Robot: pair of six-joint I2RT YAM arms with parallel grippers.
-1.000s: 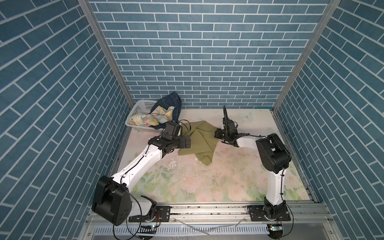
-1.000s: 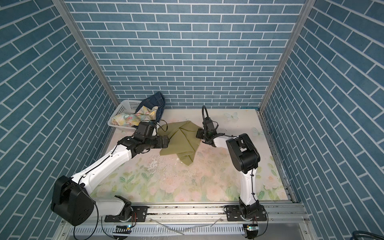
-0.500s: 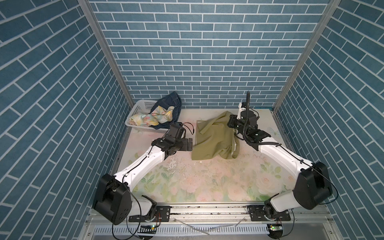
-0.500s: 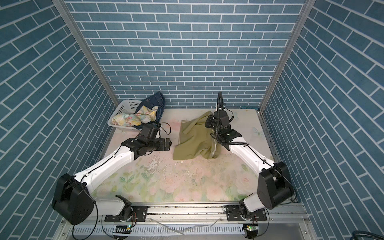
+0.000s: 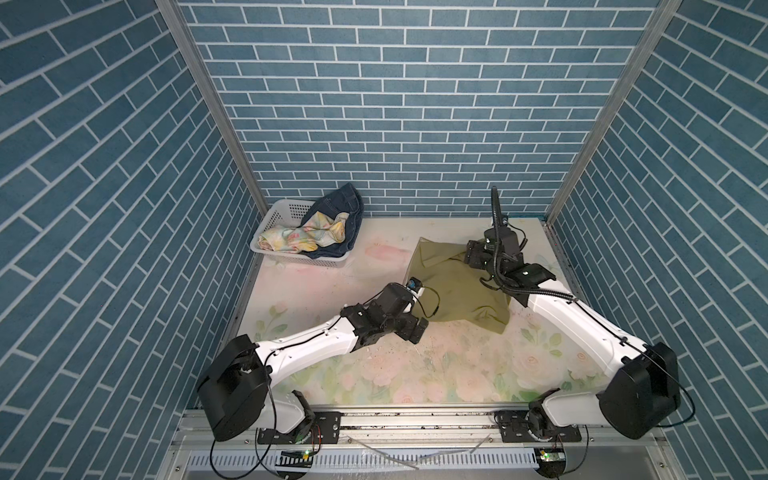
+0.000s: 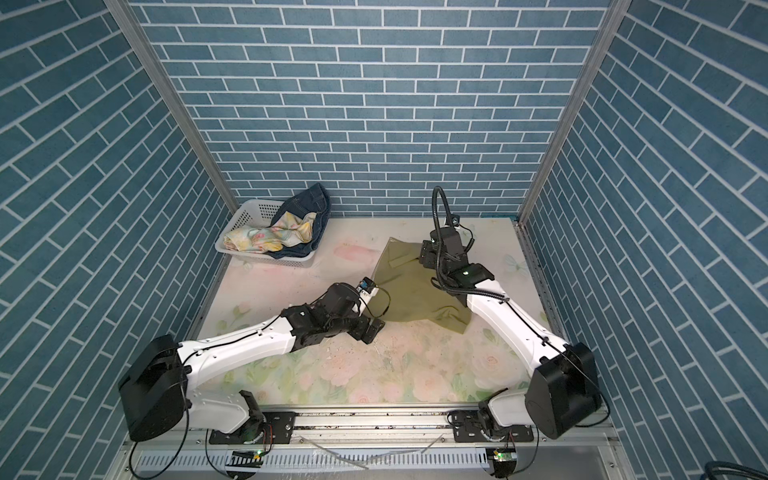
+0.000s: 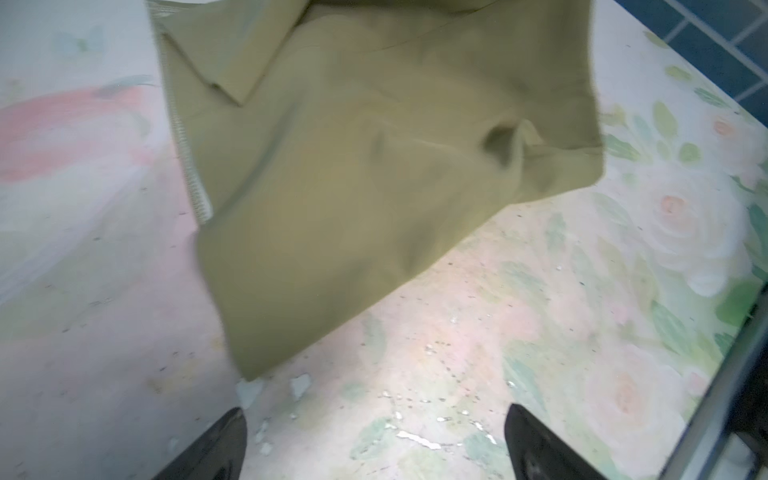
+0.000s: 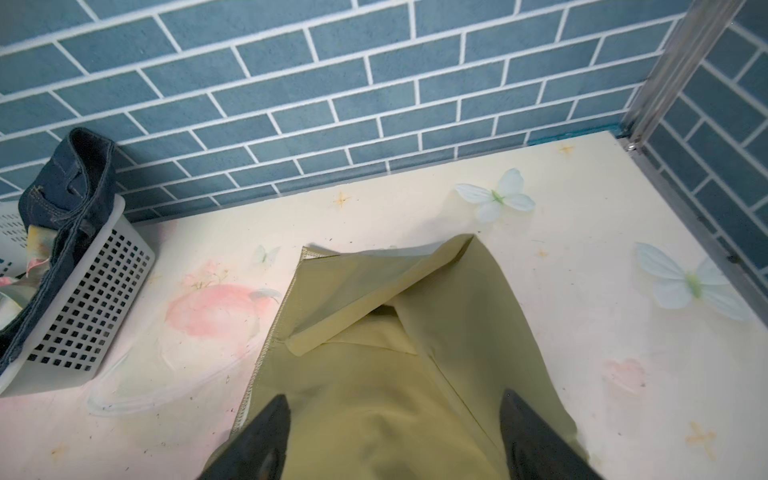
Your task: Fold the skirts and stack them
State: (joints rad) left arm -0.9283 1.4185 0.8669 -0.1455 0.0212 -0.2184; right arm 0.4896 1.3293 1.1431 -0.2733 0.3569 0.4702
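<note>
1. The olive-green skirt [image 5: 457, 286] lies on the table [image 5: 332, 282], right of centre and toward the back. It is loosely spread, not folded. Its long axis runs back-to-front, slanted so that the near end goes a bit to the right. At the far end one flap is turned over.
2. The right gripper [image 8: 395, 440] is directly over the far part of this skirt. Its jaws stand apart and the cloth lies under them; nothing is pinched, as far as the wrist view shows.
3. The left gripper [image 7: 374, 449] is over bare table, jaws wide apart & empty. The skirt's near-left corner is just ahead of it, not touching.
4. My judgement: each arm has its own end, right for the far end w/ the flap, left for the near corner. Smoothing or folding should go along the long axis.
5. The floral skirt [image 5: 299, 239] & the denim skirt [image 5: 340, 203] are in the basket [image 5: 286, 208] at the back-left, well apart from both grippers, not yet taken out.
</note>
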